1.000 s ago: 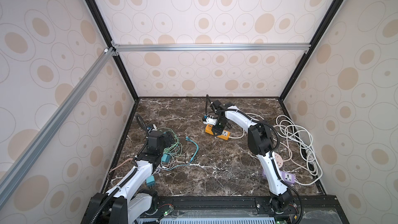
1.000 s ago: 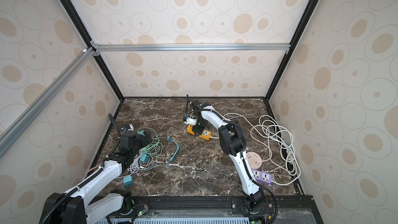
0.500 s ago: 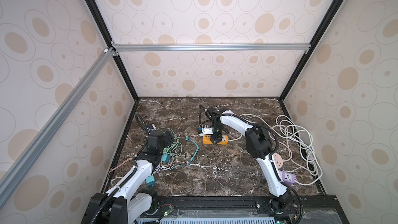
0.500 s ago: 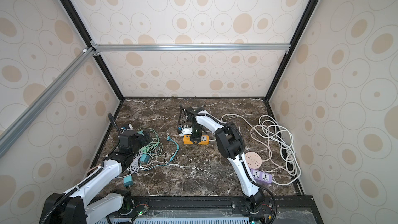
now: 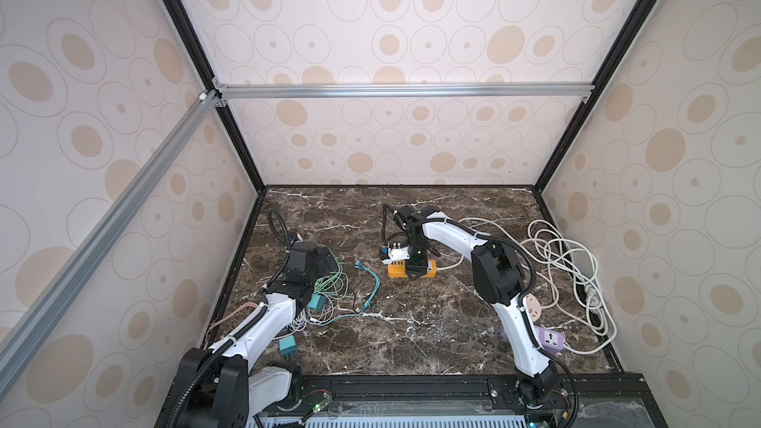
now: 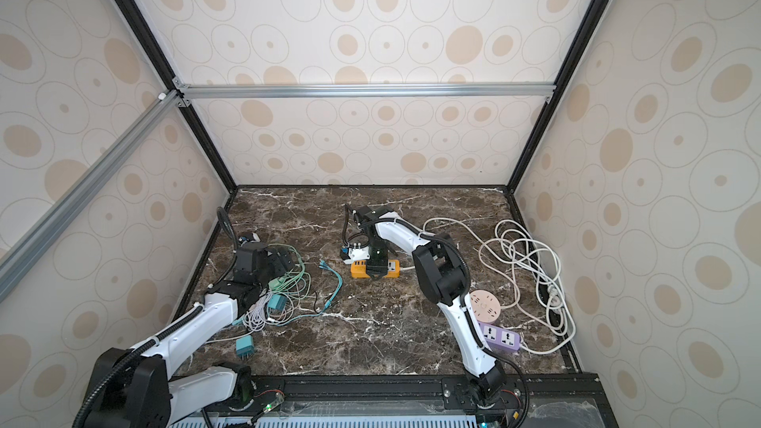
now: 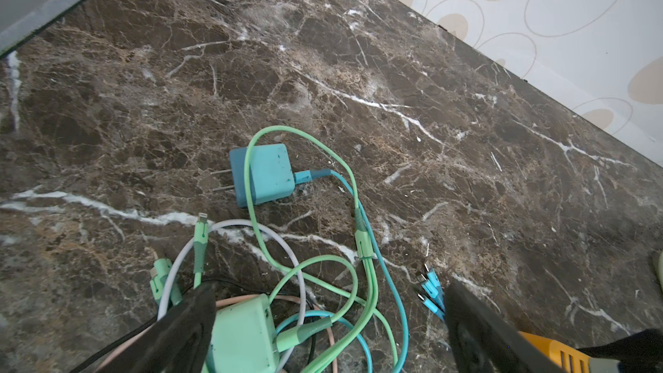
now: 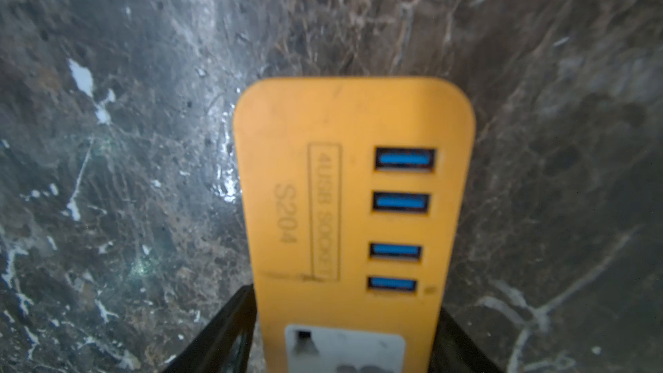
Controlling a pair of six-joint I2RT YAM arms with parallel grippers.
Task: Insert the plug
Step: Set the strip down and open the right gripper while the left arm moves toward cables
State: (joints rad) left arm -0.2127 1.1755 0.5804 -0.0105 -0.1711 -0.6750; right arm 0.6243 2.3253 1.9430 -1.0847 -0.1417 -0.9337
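The plug [image 7: 263,174] is a teal two-pronged charger lying flat on the marble beyond my left gripper, with a blue cable leaving it. My left gripper [image 7: 330,335] [image 5: 325,263] is open over a tangle of green, blue and white cables, and a mint adapter [image 7: 244,331] lies by one finger. An orange socket strip [image 8: 355,191] [image 5: 412,270] with several blue USB ports lies flat mid-table. My right gripper [image 8: 346,339] [image 5: 416,271] straddles the strip's middle. It is open, with a thin strip of marble showing beside one finger [image 8: 229,331].
A coil of white cable [image 5: 564,265] fills the right side. A round pink socket [image 5: 531,306] and a purple power strip [image 5: 549,339] lie near the right arm's base. Two teal adapters [image 5: 317,302] [image 5: 287,348] and loose blue connectors [image 5: 362,267] lie left of centre.
My right gripper brought the orange strip nearer the front, turned it level and let its jaws widen. The left arm has moved slightly.
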